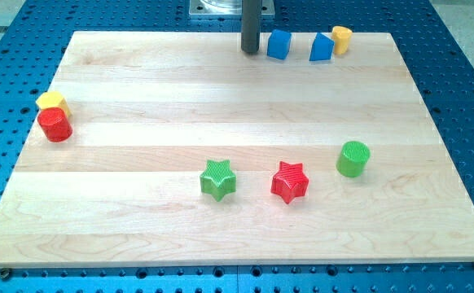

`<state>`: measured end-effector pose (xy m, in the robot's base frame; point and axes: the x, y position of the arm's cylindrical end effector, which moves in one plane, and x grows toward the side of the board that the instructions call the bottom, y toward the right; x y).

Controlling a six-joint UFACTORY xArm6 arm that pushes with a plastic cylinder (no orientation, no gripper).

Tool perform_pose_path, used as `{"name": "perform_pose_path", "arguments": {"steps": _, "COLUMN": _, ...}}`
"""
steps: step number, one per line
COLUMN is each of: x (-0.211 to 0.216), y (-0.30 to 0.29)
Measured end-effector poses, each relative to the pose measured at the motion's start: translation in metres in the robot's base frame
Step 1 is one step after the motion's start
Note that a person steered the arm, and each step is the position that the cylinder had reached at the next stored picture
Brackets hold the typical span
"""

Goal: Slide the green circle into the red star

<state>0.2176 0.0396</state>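
Note:
The green circle (353,158) stands on the wooden board at the view's right, a little below the middle. The red star (290,181) lies to its lower left, a short gap apart from it. My tip (250,51) is at the view's top centre, near the board's top edge, far from both blocks. It stands just left of a blue block (279,44) without clearly touching it.
A green star (218,179) lies left of the red star. A second blue block (321,47) and a yellow block (342,38) sit at the top right. A yellow block (52,102) and a red cylinder (55,125) sit at the left edge.

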Motion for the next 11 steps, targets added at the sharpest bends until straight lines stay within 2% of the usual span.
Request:
{"name": "perform_pose_path", "arguments": {"steps": 1, "x": 0.012, "y": 0.044}}
{"name": "perform_pose_path", "arguments": {"steps": 2, "x": 0.020, "y": 0.036}}
{"name": "perform_pose_path", "arguments": {"steps": 3, "x": 0.112, "y": -0.002}}
{"name": "perform_pose_path", "arguments": {"steps": 4, "x": 0.219, "y": 0.094}}
{"name": "perform_pose_path", "arguments": {"steps": 5, "x": 0.290, "y": 0.215}}
{"name": "perform_pose_path", "arguments": {"steps": 6, "x": 0.308, "y": 0.158}}
{"name": "perform_pose_path", "arguments": {"steps": 7, "x": 0.304, "y": 0.081}}
{"name": "perform_pose_path", "arguments": {"steps": 8, "x": 0.366, "y": 0.079}}
{"name": "perform_pose_path", "arguments": {"steps": 9, "x": 0.379, "y": 0.007}}
{"name": "perform_pose_path", "arguments": {"steps": 10, "x": 0.331, "y": -0.041}}
{"name": "perform_pose_path", "arguments": {"steps": 11, "x": 0.308, "y": -0.013}}
